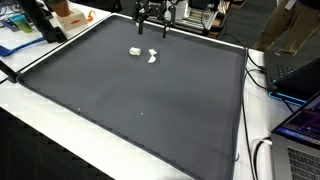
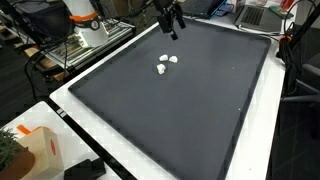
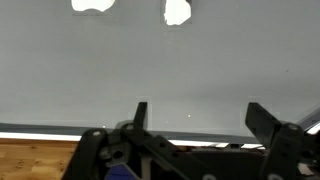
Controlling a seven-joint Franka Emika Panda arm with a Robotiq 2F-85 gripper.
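white pieces (image 1: 152,57), three of them, small, lie on the dark grey mat (image 1: 140,110) near its far edge. they're close together; can't tell at this res whether they touch. both exterior views show the gripper (image 1: 152,30) hanging above the mat edge, just beyond the pieces, holding nothing. wrist view: gripper (image 3: 197,108) jaws spread wide with nothing between them. the pieces (image 3: 177,10) are clipped at the top of that frame, so well ahead of the fingertips.

my read for a clean pick:
- go for one piece, not all three.
- bring the wrist forward until that piece sits centred between the fingers in the wrist view, then descend.
- pieces look low, so the fingertips need to get nearly down to the mat. go slow at the end; the mat may be soft and could snag.
- rotate so the closing line doesn't sweep the neighbours.
- risk: a small light piece skids away if one finger lands first, so centre before closing.

white table (image 1: 30,105) rim is well clear of the pieces.
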